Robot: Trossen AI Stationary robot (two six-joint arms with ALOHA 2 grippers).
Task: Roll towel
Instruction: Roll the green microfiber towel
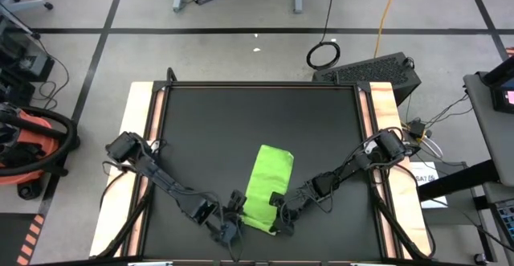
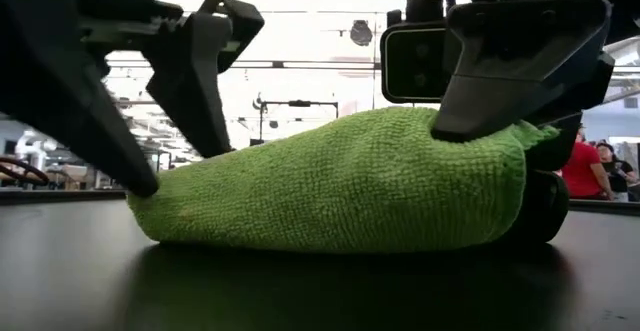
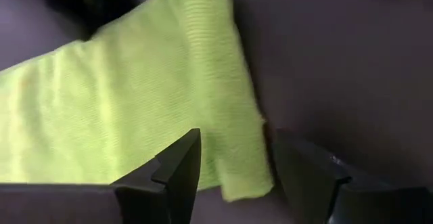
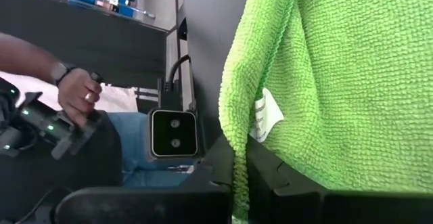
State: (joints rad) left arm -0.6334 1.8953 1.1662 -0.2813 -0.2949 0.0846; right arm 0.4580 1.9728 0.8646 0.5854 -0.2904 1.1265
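Since you're rolling from the near edge, both claws sit at that end of the towel (image 1: 267, 186), which lies folded on the black tabletop (image 1: 209, 121). Your right claw (image 1: 280, 225) is pinched tight on its hem, anchoring the corner; your left claw (image 1: 233, 226) stands wide, straddling the other corner, gripping nothing.

Even overhead light in high view; low view backlit, ceiling glare, tabletop (image 2: 320, 281) dark and glossy; left wrist view soft, blurred.
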